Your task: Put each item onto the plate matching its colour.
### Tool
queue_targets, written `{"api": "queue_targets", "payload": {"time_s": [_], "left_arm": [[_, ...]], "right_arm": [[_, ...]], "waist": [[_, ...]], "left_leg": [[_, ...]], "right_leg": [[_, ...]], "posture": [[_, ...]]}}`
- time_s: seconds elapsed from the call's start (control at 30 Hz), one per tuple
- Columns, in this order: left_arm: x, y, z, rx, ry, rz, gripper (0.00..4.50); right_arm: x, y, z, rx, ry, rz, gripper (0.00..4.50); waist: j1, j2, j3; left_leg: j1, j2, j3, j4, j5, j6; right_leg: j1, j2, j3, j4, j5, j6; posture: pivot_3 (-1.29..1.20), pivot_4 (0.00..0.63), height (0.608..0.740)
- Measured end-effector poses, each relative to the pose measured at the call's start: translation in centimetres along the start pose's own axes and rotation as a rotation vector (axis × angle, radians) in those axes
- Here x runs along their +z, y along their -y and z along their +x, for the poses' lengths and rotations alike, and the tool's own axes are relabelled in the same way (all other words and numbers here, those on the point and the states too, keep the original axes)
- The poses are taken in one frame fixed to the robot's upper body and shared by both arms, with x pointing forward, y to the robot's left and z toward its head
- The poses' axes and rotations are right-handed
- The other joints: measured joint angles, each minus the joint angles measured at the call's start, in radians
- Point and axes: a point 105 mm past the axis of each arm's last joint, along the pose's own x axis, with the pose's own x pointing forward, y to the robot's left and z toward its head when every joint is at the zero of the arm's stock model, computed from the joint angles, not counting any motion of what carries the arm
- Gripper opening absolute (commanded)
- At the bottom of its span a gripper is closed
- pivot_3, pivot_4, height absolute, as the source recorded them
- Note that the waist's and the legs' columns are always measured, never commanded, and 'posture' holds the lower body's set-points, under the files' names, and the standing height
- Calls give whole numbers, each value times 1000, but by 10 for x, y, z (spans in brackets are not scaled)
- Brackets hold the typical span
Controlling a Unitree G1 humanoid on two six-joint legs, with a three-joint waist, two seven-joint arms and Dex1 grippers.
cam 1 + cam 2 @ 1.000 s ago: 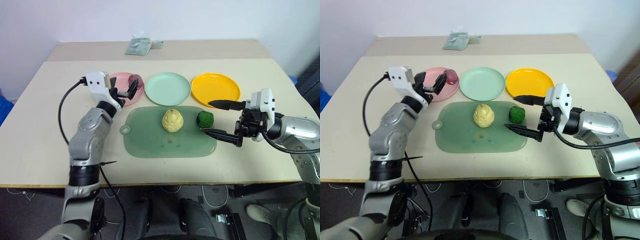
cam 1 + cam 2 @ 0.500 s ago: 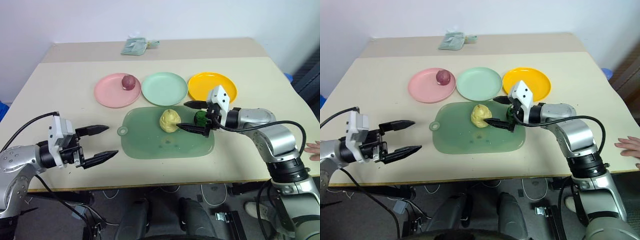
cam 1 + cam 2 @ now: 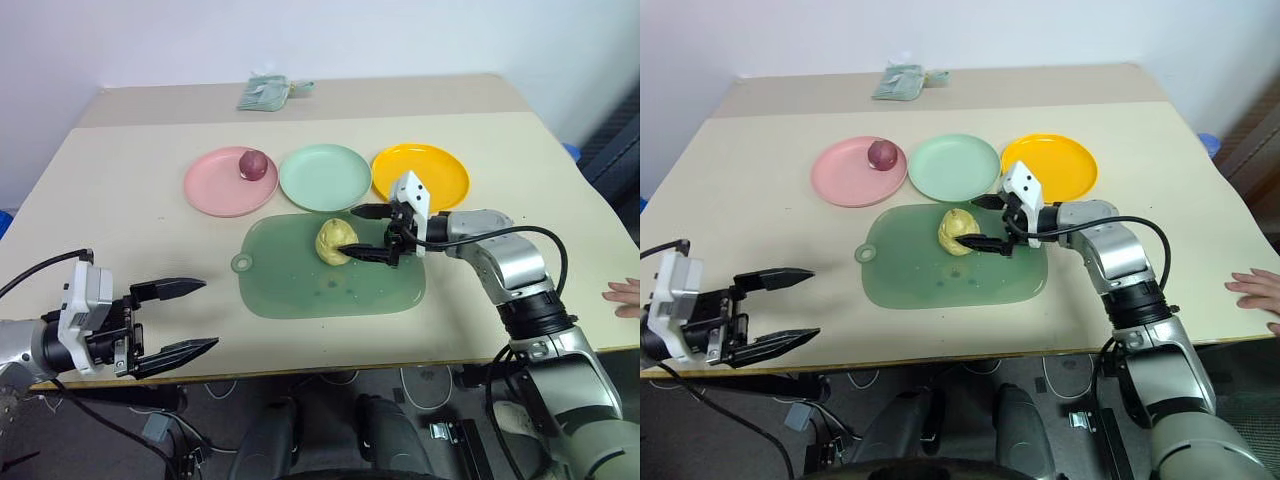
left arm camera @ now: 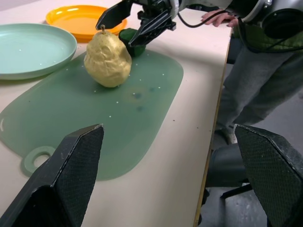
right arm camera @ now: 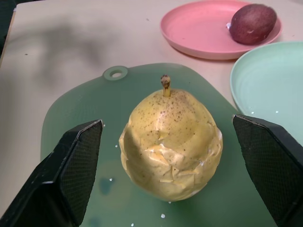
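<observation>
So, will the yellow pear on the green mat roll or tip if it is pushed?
The yellow pear stands stem up on a rounded, creased base, so a sideways push would probably tip it, then roll it. Its dented skin suggests something light and hollow.

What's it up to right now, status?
Both grippers open: left idle, right around yellow pear, beside green ball. Red ball on pink plate. Nothing blocking.

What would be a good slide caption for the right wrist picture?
Open right gripper facing a yellow pear upright on the green mat, dark red item on the pink plate.
</observation>
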Motion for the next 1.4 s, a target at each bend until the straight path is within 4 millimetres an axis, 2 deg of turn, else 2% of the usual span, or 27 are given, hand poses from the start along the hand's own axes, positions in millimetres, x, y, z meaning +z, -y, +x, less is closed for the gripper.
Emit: {"api": "queue_targets", "payload": {"time_s": [0.23, 0.33, 0.43, 0.8, 0.87, 1.03, 1.1, 1.2, 1.23, 1.4], "left_arm": [[4, 4, 4, 2, 9, 22, 4473], [4, 3, 5, 16, 17, 22, 4500], [4, 2, 5, 26, 21, 21, 4500], [7, -2, 13, 55, 35, 32, 4500], [9, -4, 15, 70, 46, 38, 4500], [18, -8, 25, 89, 93, 37, 4500], [20, -12, 26, 122, 108, 25, 4500], [22, -20, 28, 184, 126, 12, 4500], [22, -23, 29, 220, 135, 1, 4500], [27, -27, 40, 303, 196, -36, 4500]], "right_arm": [[-3, -4, 17, 56, 10, 37, 4500], [-1, -4, 24, 65, 12, 28, 3582], [-1, -5, 30, 78, 14, 24, 2165], [2, 3, 28, 36, 32, -14, 2165], [13, 11, 23, 0, 78, 5, 2165], [89, 61, -6, -192, 290, -21, 2165], [103, 79, -18, -276, 334, -41, 2165], [92, 103, -30, -390, 361, 18, 2165], [78, 113, -33, -452, 350, 80, 2165], [38, 137, -45, -660, 317, 240, 2165]], "waist": [[-7, 0, 0], [-8, 0, 0], [-6, 0, 0], [-6, 0, 0], [-6, 2, 1], [-9, 4, 2], [-8, 3, 2], [-8, 3, 2], [-10, 3, 2], [-11, 4, 2]], "left_leg": [[0, 0, 0, -1, 0, 0], [0, 0, 0, -1, 0, 0], [0, 0, 0, -1, 0, 0], [0, 0, 0, -1, 0, -1], [0, 0, 0, -1, 0, -1], [0, 0, 1, -2, 0, -1], [1, 0, 1, -3, 0, -1], [1, 0, 1, -3, 0, -1], [1, -1, 2, -3, 0, -1], [0, 0, 2, -4, 0, -1]], "right_leg": [[-1, 1, 0, 1, 0, 0], [-1, 1, 0, 1, 0, 0], [-1, 1, 0, 1, 0, 0], [-1, 1, 0, 1, 0, 0], [-1, 1, 0, 1, 0, 0], [-3, 2, 1, 2, 1, 0], [-2, 2, 0, 2, 1, 0], [-2, 2, 0, 2, 1, 0], [-3, 2, 1, 2, 1, 0], [-3, 2, 2, 2, 1, 1]], "posture": [[0, 150, 740], [0, 150, 740], [0, 150, 740], [0, 150, 740], [0, 150, 740], [0, 150, 740], [0, 150, 740], [0, 150, 740], [0, 150, 740], [0, 150, 740]]}}
